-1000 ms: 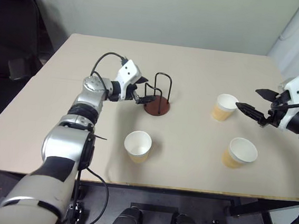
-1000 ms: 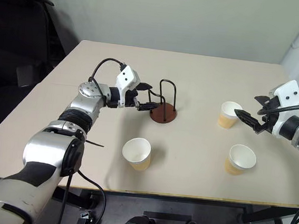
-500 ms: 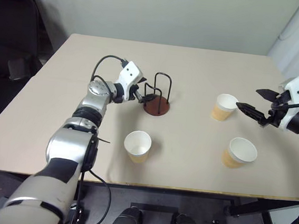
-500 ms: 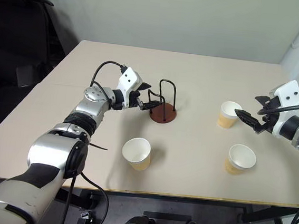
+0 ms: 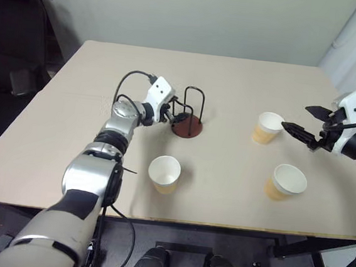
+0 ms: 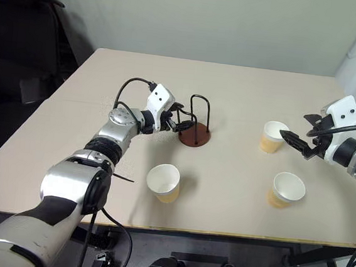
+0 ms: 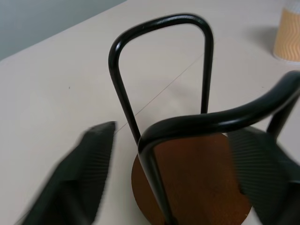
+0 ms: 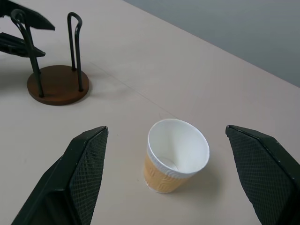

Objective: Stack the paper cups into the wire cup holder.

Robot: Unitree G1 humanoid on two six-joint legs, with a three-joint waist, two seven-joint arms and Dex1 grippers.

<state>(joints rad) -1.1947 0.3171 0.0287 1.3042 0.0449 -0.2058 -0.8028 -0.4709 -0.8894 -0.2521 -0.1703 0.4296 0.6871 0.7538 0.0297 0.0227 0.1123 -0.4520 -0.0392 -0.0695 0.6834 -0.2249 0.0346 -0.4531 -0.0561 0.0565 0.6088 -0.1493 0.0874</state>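
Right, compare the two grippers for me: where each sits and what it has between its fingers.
The left gripper is at the wire cup holder, its fingers on either side of a wire loop; the right gripper is beside a paper cup, apart from it. The left wrist view shows the left's fingers open around the wire, and the right's are open about as wide. Both point roughly level, and neither holds a cup.

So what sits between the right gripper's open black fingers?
One tan-orange paper cup, upright and untouched, between the right gripper fingers in the right wrist view.
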